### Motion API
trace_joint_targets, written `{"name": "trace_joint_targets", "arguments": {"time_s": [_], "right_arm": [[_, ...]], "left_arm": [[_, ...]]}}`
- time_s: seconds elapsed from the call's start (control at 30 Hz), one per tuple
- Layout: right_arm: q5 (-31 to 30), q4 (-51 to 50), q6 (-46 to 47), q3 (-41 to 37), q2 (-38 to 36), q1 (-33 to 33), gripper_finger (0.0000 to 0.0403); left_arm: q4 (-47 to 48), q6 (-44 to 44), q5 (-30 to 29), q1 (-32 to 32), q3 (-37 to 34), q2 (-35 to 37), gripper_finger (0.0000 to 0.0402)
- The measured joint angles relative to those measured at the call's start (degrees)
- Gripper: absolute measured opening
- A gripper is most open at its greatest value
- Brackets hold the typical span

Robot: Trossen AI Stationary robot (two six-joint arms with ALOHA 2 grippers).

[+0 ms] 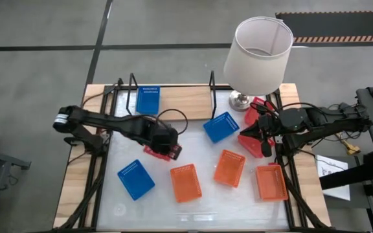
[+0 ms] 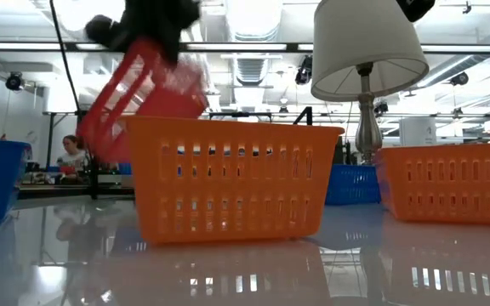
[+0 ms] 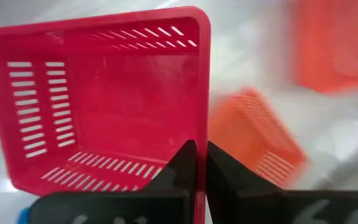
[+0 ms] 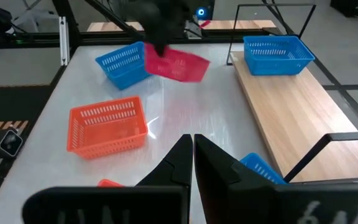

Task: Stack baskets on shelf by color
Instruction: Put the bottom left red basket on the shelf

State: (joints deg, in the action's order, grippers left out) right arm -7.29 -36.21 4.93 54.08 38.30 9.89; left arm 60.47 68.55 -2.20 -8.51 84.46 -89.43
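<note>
My left gripper (image 1: 172, 150) is shut on a red basket (image 1: 155, 152) over the table's middle left; it shows tilted high in the low view (image 2: 143, 85). My right gripper (image 1: 265, 141) is shut and empty above another red basket (image 1: 250, 145) at the table's right. A third red basket (image 1: 258, 109) lies by the lamp base. One blue basket (image 1: 149, 99) rests bottom down on the wood shelf (image 1: 186, 97). Two blue baskets (image 1: 221, 126) (image 1: 135, 178) and three orange baskets (image 1: 185, 182) (image 1: 230, 167) (image 1: 271, 182) sit on the white tabletop. My left gripper pinches one side wall of the red basket at its rim (image 3: 202, 127), one finger inside the basket and one outside. The basket is lifted clear of the table and hangs tilted, its open side turned toward the wrist camera.
A table lamp with a white shade (image 1: 258, 52) stands by the shelf's right end. Black wire frames (image 1: 102, 149) run along the table's left and right sides. A person (image 2: 73, 153) sits in the room beyond the table.
</note>
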Motion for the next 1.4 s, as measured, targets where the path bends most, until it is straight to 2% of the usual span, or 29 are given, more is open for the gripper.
{"name": "trace_joint_targets", "arguments": {"time_s": [0.17, 0.3, 0.43, 0.67, 0.87, 1.0, 1.17, 1.4], "right_arm": [[-0.25, 0.02, 0.18, 0.00, 0.00, -0.02, 0.0009], [-0.95, 0.07, 1.20, 0.00, 0.11, -0.02, 0.0009], [-2.57, 0.07, 3.38, 0.00, 0.29, -0.02, 0.0009], [-5.09, 0.13, 7.28, 0.00, 0.90, -0.02, 0.0009], [-7.08, 0.11, 10.34, 0.00, 2.22, -0.02, 0.0009], [-7.99, 0.18, 12.09, 0.00, 3.75, -0.03, 0.0009], [-9.11, 0.52, 14.20, 0.00, 5.78, -0.04, 0.0009], [-9.29, 0.96, 15.39, 0.00, 8.15, -0.04, 0.0009]], "left_arm": [[0.20, -15.86, -2.49, -2.25, 10.90, -1.39, 0.0001], [0.59, -35.68, -9.90, -1.36, 15.71, -4.71, 0.0001], [1.24, -53.04, -17.61, 2.59, 16.07, -6.41, 0.0000], [-0.31, -74.30, -16.94, 14.06, 11.64, -7.21, 0.0000], [-4.65, -83.58, -11.83, 23.06, 6.11, -7.30, 0.0000], [-9.23, -87.85, -9.91, 26.48, 1.78, -7.23, 0.0000], [-10.93, -88.72, -8.79, 28.85, -2.81, -7.28, 0.0000], [-11.04, -89.33, -8.71, 29.10, -6.34, -7.28, 0.0000]]}}
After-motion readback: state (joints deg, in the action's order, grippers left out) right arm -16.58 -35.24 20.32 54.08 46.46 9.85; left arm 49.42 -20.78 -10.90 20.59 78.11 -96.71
